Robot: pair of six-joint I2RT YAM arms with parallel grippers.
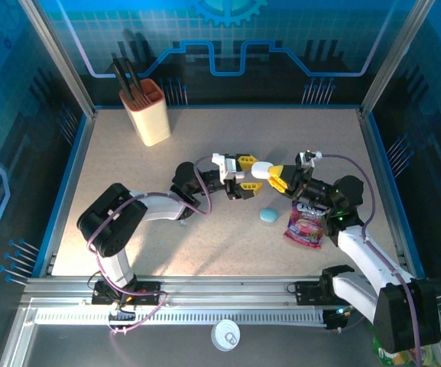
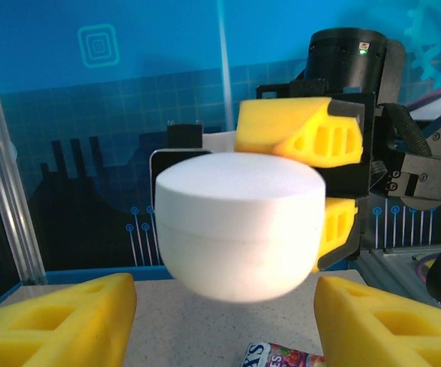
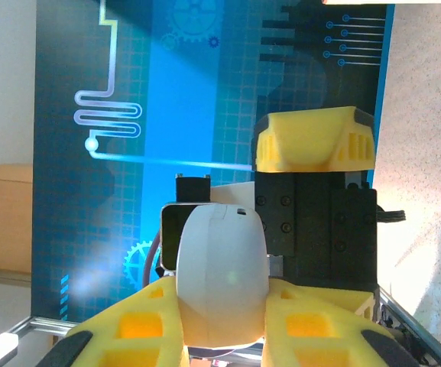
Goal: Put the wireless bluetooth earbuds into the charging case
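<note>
Over the middle of the bench (image 1: 166,245) the two arms meet nose to nose. The right tool (image 1: 277,177) is clamped on the white case (image 2: 239,222) and holds it in the air. The left tool (image 1: 246,174) has its fingers apart, one on each side of the case, not touching it as far as I can see. It looks like a handover. I'd close the left gently, square to the seam, before the right lets go. A blue pebble (image 1: 268,215) lies on the bench just below
</note>
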